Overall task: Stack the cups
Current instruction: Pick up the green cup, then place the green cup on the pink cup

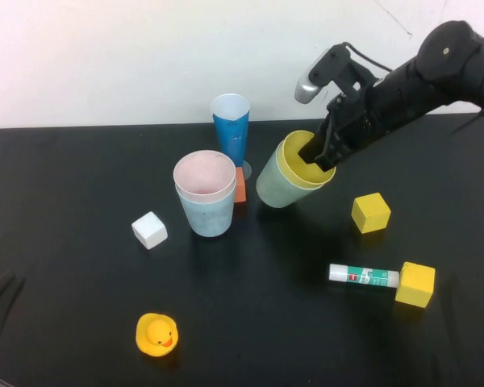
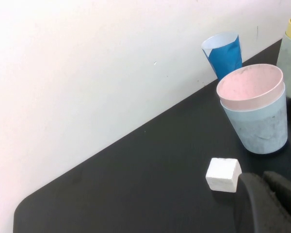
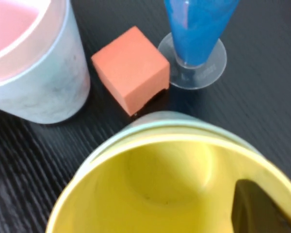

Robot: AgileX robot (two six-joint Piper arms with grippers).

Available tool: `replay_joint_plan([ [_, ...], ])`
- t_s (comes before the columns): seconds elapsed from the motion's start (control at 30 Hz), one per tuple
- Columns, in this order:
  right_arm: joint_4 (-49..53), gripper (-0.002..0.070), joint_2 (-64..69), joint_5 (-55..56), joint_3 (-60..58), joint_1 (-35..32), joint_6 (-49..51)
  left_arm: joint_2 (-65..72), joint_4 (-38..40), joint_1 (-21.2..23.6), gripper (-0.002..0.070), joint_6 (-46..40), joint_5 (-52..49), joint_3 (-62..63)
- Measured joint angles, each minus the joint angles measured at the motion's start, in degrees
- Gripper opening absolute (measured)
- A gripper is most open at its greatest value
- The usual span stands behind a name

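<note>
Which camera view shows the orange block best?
The right wrist view: the orange block shows whole, between the pink-and-blue cup pair and the dark-blue cup. The high view shows only a sliver; the left wrist view shows none.

My right claw [image 1: 321, 155] grips two nested cups [image 1: 286, 179], tilted above the desk [image 1: 81, 322], right of another nested pair [image 1: 205, 193]. A block [image 1: 240, 185] sits between them; a goblet [image 1: 231, 127] stands behind. My left claw [image 2: 269, 204] rests near-left.

wall [image 1: 105, 64]: plain white | table [image 1: 64, 177]: matte black | light: even
</note>
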State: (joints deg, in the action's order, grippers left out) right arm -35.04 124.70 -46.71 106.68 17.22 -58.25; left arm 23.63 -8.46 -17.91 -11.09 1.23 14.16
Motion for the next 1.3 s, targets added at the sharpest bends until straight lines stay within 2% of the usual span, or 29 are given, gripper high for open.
replay_joint_plan([
  [0.17, 0.11, 0.0037, -0.13, -5.90, 6.79, 0.00, 0.12, 0.00, 0.00, 0.00, -0.0001, 0.00, 0.00, 0.00],
  [0.33, 0.19, 0.0037, -2.27, -15.83, 18.82, 0.80, 3.46, 0.00, 0.00, 0.00, -0.0001, 0.00, 0.00, 0.00],
  [0.47, 1.66, 0.0036, -3.86, -17.36, 25.38, 4.89, 4.41, 0.00, 0.00, 0.00, -0.0001, 0.00, 0.00, 0.00],
  [0.73, 16.69, 0.0036, 0.03, -15.98, 26.51, 16.43, 5.60, 0.00, 0.00, 0.00, -0.0001, 0.00, 0.00, 0.00],
  [1.07, 21.14, 0.0036, 4.06, -13.16, 26.40, 17.65, 7.56, 0.00, 0.00, 0.00, -0.0001, 0.00, 0.00, 0.00],
  [1.17, 21.14, 0.0067, 4.06, -13.02, 26.40, 17.65, 8.42, 0.00, 0.10, 0.00, -0.0001, 0.00, 0.00, 0.00],
  [1.3, 20.94, 0.0187, 4.06, -13.02, 26.40, 17.76, 9.90, 0.00, 0.10, 0.00, -0.0001, 0.00, 0.00, 0.00],
])
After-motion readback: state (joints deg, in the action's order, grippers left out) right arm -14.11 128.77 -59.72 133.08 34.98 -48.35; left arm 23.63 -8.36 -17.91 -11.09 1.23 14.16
